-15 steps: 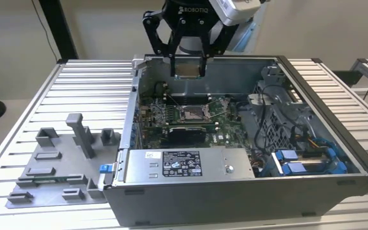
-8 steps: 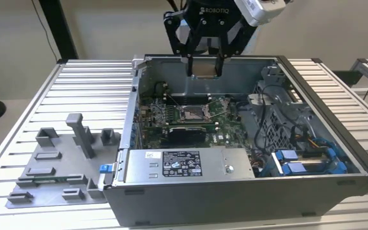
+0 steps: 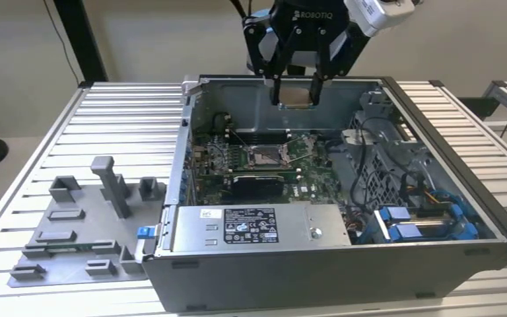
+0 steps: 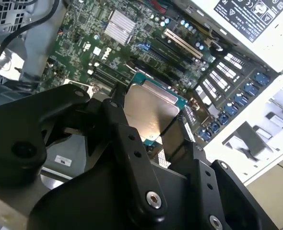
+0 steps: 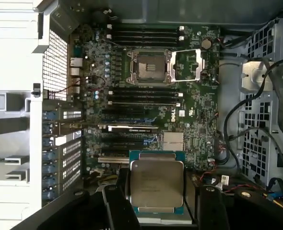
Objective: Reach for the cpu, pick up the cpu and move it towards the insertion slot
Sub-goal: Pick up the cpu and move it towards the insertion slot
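My gripper (image 3: pixel 297 92) hangs above the open computer case, shut on the cpu (image 3: pixel 296 96), a thin square chip with a pale metal top and green edge. In both wrist views the cpu (image 5: pixel 157 185) (image 4: pixel 152 109) sits clamped between the black fingers (image 5: pixel 113 206). The insertion slot (image 3: pixel 265 156) lies below on the green motherboard, a square socket with a silver frame and a dark centre. In the first wrist view the insertion slot (image 5: pixel 148 67) has its metal lid flipped open beside it. The cpu is well above the slot, toward the back wall of the case.
The grey case (image 3: pixel 465 198) has raised walls all round. A power supply (image 3: pixel 253 228) sits at its front, with cables and blue drive parts (image 3: pixel 416 221) at the exterior view's right. A grey plastic fixture plate (image 3: pixel 82 228) lies on the slatted table at the exterior view's left.
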{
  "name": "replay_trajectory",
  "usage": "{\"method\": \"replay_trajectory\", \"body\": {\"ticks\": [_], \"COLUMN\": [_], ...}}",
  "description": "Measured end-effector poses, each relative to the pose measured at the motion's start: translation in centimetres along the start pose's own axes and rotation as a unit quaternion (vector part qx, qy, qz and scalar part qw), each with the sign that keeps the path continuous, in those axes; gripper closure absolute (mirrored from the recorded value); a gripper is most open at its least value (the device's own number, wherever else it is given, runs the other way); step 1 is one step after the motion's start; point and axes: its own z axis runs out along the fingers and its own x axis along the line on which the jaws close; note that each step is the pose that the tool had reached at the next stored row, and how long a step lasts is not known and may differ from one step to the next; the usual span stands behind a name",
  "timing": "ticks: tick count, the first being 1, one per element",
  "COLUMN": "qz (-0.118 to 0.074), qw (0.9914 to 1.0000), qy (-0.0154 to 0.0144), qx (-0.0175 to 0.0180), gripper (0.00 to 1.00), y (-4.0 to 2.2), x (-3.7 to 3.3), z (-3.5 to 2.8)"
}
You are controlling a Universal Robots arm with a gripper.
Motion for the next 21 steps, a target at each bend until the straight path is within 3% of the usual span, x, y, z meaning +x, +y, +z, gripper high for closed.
{"method": "replay_trajectory", "body": {"ticks": [5, 8, 15, 21], "qz": [0.000, 0.000, 0.000, 0.000], "qw": [1.00000, 1.00000, 1.00000, 1.00000], "qy": [0.0000, 0.0000, 0.0000, 0.0000], "qx": [0.0000, 0.0001, 0.0000, 0.0000], "gripper": [1.00, 1.00, 1.00, 1.00], "y": [0.02, 0.35, 2.32, 4.44], "x": [-0.03, -0.03, -0.01, 0.00], "z": [0.00, 0.02, 0.19, 0.41]}}
